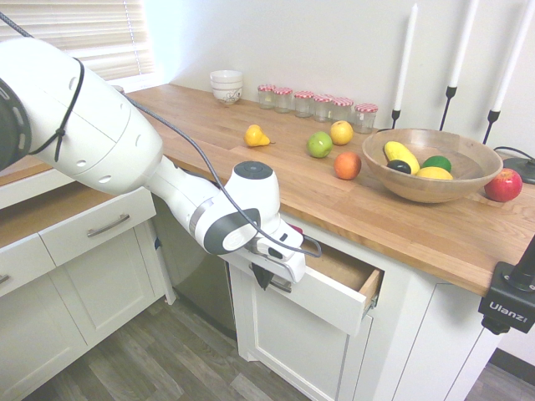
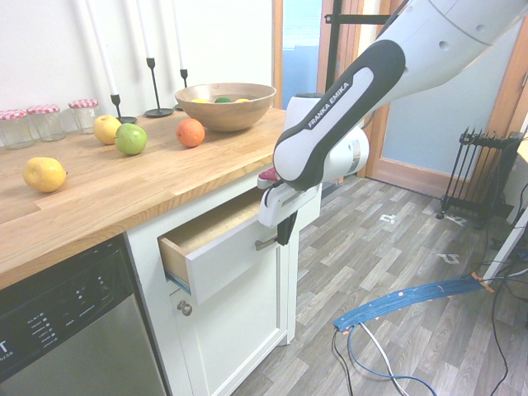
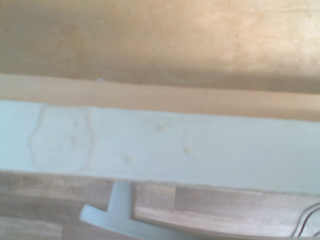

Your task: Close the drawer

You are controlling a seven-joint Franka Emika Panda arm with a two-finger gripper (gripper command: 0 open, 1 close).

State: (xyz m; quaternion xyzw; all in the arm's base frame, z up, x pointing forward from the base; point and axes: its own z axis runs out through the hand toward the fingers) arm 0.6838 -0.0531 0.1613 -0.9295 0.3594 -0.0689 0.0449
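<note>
White, flat-fronted drawer with pale wooden inside (image 1: 326,292) stands partly pulled out beneath the light wooden worktop (image 1: 334,188). Its slim silver bar handle (image 2: 265,244) sits on the front face. White and black two-finger gripper (image 2: 285,230) points down at the handle, fingers together; whether they touch it, cannot tell. Wrist view, blurred: drawer's top edge, handle beyond it, grey wood-look floor (image 3: 155,197) below.

On worktop: wide round wooden bowl (image 1: 393,188) holding yellow and green fruit; outside it, red apple (image 1: 503,185), orange fruit (image 1: 347,165), green apple (image 1: 319,144), yellow pear (image 1: 256,136). Glass jars with red-patterned lids (image 1: 323,107) along the wall, stacked white bowls (image 1: 226,85) near the corner
</note>
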